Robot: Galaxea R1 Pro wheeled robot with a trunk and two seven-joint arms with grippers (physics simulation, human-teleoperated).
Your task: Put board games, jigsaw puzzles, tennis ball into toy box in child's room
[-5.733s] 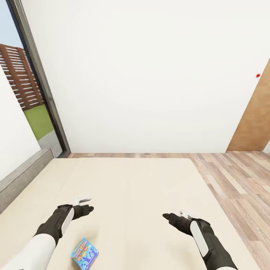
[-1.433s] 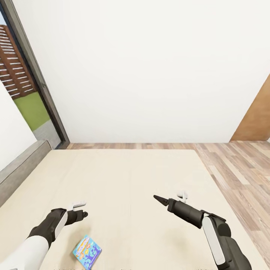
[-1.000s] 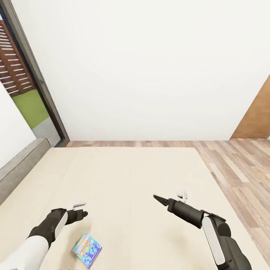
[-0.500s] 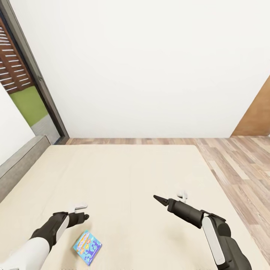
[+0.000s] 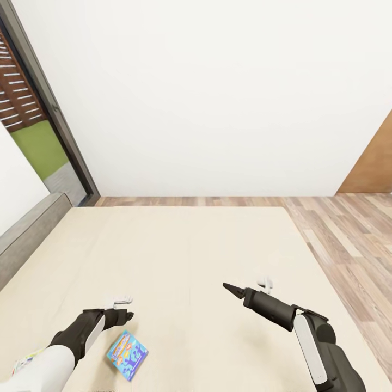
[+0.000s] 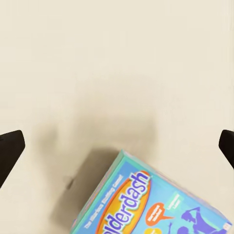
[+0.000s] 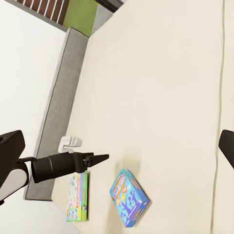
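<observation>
- A wide cream-beige bed (image 5: 185, 256) fills the lower part of the head view, with a white wall behind it and wood-plank floor (image 5: 348, 239) along its right side.
- A light-blue cartoon board game (image 5: 127, 354) lies flat on the mattress near the bottom left of the head view, turned at an angle; the left wrist view shows part of its printed title.
- The left gripper (image 5: 123, 308) hovers just above and beside that box, not touching it. In the left wrist view its dark fingertips (image 6: 9, 148) sit at the two far edges of the frame, so the jaws are spread wide, with nothing between them.
- The right gripper (image 5: 231, 288) reaches out over the middle of the bed, well apart from the box. Its fingertips (image 7: 10, 146) also stand at opposite edges of the right wrist view: jaws wide, holding nothing.
- A second board game with a green edge (image 7: 78, 196) lies flat on the bed just beside the blue one, seen from the right wrist; a corner of it peeks in at the lower left edge of the head view.
- A grey headboard (image 5: 27, 239) runs along the bed's left side, beneath a dark-framed window (image 5: 51, 109) showing grass and a slatted brown fence.
- Part of a brown wooden door (image 5: 373, 163) shows at the right edge.
</observation>
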